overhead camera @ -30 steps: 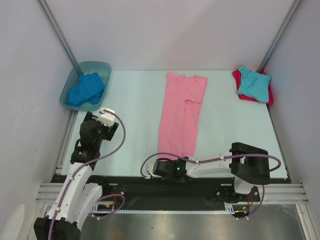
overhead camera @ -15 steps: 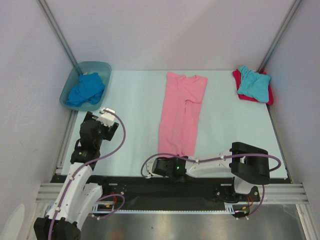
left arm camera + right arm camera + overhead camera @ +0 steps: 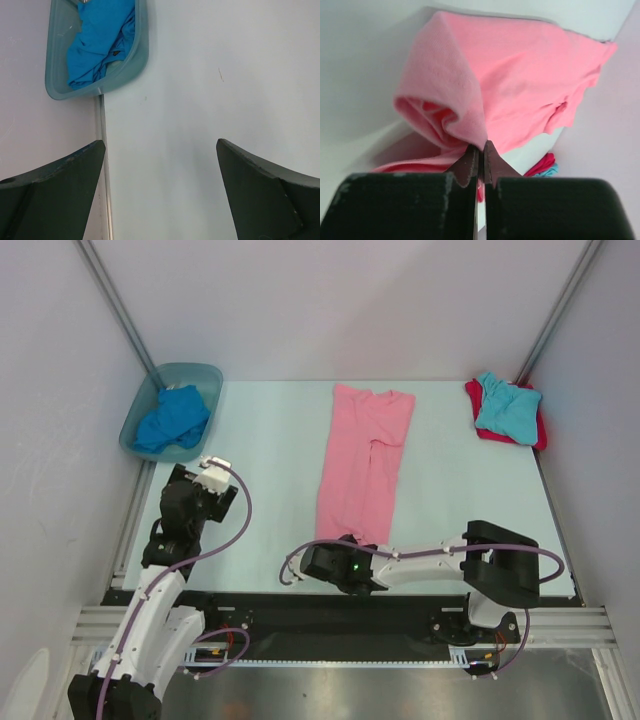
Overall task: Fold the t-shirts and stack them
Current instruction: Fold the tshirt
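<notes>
My right pincer (image 3: 479, 150), closed tight on the near hem of the pink t-shirt (image 3: 362, 465), holds little cloth, so the hem may slip out.

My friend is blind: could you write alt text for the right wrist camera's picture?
The right gripper, shut, pinches a bunched edge of a pink t-shirt, raised above the pale table. Behind it peek red cloth and turquoise cloth.
</notes>
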Controlling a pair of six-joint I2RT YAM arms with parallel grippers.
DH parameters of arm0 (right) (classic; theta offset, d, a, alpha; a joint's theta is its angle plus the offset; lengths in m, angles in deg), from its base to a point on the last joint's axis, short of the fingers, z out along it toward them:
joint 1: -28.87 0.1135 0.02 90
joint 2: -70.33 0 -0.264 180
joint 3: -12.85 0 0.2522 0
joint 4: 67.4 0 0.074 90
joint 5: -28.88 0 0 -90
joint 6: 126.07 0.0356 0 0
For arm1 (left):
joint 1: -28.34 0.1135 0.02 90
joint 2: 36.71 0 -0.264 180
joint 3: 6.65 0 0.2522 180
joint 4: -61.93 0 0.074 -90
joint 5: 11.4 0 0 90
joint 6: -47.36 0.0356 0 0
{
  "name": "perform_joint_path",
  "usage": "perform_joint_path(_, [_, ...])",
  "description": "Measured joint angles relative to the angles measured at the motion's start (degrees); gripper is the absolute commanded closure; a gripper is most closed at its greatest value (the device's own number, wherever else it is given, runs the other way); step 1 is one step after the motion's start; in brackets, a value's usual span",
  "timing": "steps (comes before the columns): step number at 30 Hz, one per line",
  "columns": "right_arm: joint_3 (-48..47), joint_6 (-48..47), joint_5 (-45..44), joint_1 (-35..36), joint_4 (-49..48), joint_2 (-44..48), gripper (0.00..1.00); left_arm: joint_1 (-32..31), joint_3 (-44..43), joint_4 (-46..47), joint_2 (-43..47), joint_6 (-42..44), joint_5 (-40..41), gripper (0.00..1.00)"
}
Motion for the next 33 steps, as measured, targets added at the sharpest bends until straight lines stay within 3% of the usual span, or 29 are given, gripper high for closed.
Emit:
perform_joint_path(11, [-0.2,-11.4,-3.5,-6.4,-9.4,2.3,1.0,0.0,0.0,0.0,0.0,0.0,0.0,0.0])
perform_joint_path(21, [-0.6,-21.6,-2.7,-19.2,-20.9,2.0,1.0,0.0,0.1,0.0,0.1,0.0,0.0,0.0])
perform_joint_path(33, [-3.3,-27.4,1.3,-25.5,-30.5,-7.1,1.0,0.0,0.1,0.0,0.1,0.0,0.0,0.0])
